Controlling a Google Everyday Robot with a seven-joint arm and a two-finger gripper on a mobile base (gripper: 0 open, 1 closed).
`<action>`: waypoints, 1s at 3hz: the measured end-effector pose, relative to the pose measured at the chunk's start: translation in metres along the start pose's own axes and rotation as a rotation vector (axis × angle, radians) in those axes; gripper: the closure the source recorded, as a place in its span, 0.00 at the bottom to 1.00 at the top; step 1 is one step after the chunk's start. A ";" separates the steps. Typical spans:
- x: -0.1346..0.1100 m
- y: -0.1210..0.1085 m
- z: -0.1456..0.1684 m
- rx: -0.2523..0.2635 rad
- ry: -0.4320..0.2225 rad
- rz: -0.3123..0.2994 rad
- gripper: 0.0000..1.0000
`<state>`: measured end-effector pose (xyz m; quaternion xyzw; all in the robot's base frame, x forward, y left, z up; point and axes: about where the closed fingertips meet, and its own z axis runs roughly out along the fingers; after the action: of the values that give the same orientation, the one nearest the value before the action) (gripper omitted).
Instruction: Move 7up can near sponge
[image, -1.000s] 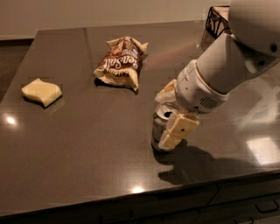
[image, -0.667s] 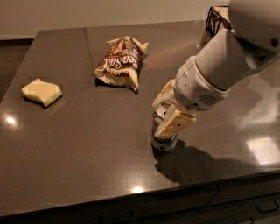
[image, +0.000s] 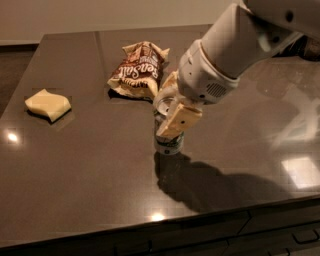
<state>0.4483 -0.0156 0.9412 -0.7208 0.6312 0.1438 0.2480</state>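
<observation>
The 7up can (image: 168, 144) is upright near the middle of the dark table (image: 90, 180), its silver top showing between the cream fingers. My gripper (image: 168, 111) comes in from the upper right and is shut on the can, one finger (image: 179, 120) across its front. The can's base is at or just above the tabletop, with its shadow right below. The pale yellow sponge (image: 48, 104) lies flat far to the left, well apart from the can.
A brown-and-cream snack bag (image: 140, 72) lies just behind and left of the can. The table's front edge (image: 165, 230) runs below, with drawer fronts under it. The white arm (image: 240, 45) spans the upper right.
The gripper has carried the can leftward, toward the snack bag and sponge side. The sponge and bag have not moved.
</observation>
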 end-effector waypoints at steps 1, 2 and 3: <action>-0.032 -0.005 0.010 -0.009 -0.031 -0.066 1.00; -0.060 -0.010 0.024 -0.010 -0.052 -0.116 1.00; -0.077 -0.018 0.039 -0.012 -0.064 -0.137 1.00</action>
<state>0.4570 0.0714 0.9523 -0.7588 0.5712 0.1534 0.2728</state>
